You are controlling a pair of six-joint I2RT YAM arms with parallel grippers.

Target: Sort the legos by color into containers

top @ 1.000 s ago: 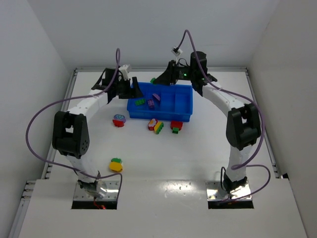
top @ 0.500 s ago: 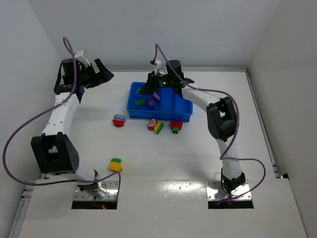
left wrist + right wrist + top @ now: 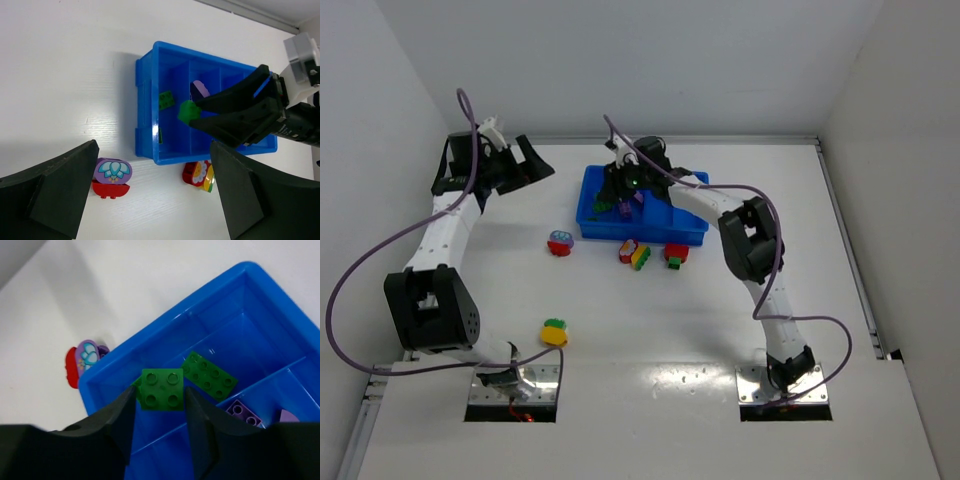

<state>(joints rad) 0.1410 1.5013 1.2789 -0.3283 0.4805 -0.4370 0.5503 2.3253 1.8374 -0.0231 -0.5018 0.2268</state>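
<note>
White tabletop (image 3: 720,320), sorting's early days yet
So the right gripper (image 3: 160,400) is pinching a green brick (image 3: 161,389) over the blue tray's (image 3: 695,235) end compartment; left gripper (image 3: 533,163) wide open, empty. Four two-colour stacks (image 3: 634,252) sit outside.

A bright blue tray (image 3: 595,232) with four side-by-side compartments is seen on the tabletop (image 3: 720,320). A loose green brick (image 3: 209,377) is laid flat in the left end compartment, and a purple brick (image 3: 242,413) in the next. A held green brick (image 3: 161,389) is pinched studs-up between the jaws of the right gripper (image 3: 160,396), above that end compartment. Just in front of the tray are found a purple-and-red piece (image 3: 560,243), a red-and-yellow piece (image 3: 634,252) and a red-and-green piece (image 3: 676,254). A yellow-and-green piece (image 3: 554,332) is left well apart, nearer the bases.
</note>
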